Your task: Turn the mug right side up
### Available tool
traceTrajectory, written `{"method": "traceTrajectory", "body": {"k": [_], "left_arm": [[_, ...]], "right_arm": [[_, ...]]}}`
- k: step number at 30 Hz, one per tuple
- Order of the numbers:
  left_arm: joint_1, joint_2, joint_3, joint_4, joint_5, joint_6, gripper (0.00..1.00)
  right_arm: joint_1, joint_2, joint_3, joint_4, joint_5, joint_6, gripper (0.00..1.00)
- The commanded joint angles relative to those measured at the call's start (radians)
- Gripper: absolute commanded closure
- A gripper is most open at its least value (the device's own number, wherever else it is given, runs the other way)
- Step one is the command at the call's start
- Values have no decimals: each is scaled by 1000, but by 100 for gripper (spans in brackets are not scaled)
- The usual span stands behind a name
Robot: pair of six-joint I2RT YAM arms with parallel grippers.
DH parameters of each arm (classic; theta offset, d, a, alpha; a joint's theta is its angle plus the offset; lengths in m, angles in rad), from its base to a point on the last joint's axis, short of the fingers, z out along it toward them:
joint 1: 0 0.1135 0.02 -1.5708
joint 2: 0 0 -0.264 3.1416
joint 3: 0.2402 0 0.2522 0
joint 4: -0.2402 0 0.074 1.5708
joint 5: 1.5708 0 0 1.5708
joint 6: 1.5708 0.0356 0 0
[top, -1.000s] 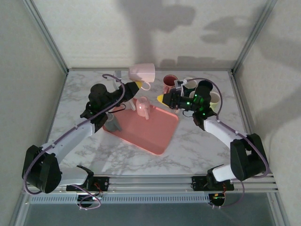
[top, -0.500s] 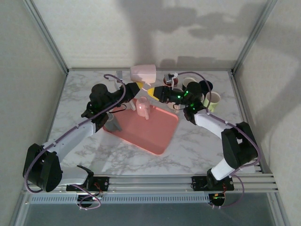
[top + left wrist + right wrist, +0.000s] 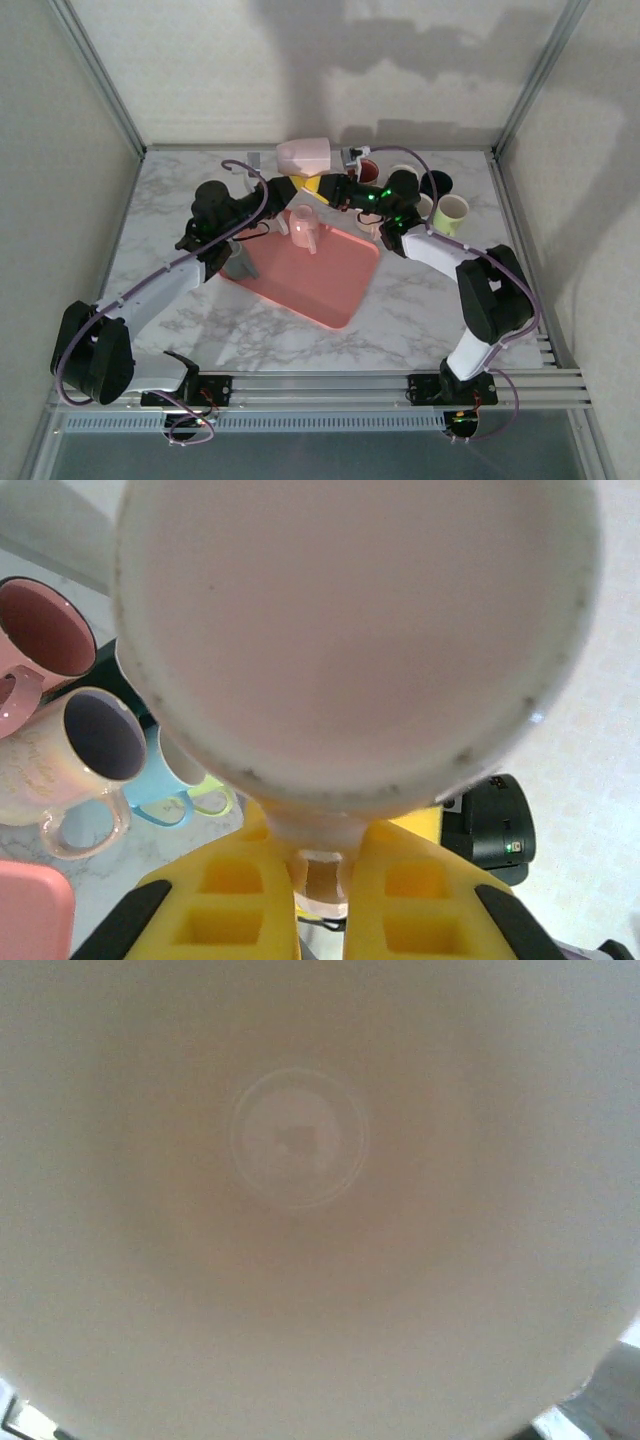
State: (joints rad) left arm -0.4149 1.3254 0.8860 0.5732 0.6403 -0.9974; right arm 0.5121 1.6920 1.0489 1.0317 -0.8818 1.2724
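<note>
Pale pink ceramic mug (image 3: pixel 303 153) axis horizontal, handle clamped in left fingers (image 3: pixel 238 905); mouth faces right fingers (image 3: pixel 316 187), whose spread I can't tell.

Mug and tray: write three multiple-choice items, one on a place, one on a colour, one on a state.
1. The left gripper grips the mug by its: A rim, B handle, C base.
2. The tray is: A blue, B green, C pink.
3. The mug is: A on its side, lifted, B upright on the tray, C upside down on the table.

B, the yellow fingers close on the handle. C, it shows pink from above. A, its side faces the top camera, clear of the table.
</note>
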Motion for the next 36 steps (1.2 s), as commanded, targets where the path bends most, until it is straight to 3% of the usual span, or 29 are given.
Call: {"method": "traceTrajectory", "body": {"k": [1, 7, 12, 30, 36], "left_arm": [[-8, 3, 4, 104, 59, 9, 99], [-9, -17, -5, 67, 46, 47, 59], [-7, -42, -5, 15, 17, 87, 39], [77, -165, -1, -268, 13, 319, 33], [104, -185, 2, -349, -3, 372, 32]], "right_arm": [[8, -1, 26, 54, 33, -5, 100], [9, -26, 25, -31, 23, -75, 100], [8, -51, 39, -120, 25, -139, 100], [-54, -261, -8, -599, 58, -459, 100], [-104, -369, -35, -886, 81, -611, 100]]}}
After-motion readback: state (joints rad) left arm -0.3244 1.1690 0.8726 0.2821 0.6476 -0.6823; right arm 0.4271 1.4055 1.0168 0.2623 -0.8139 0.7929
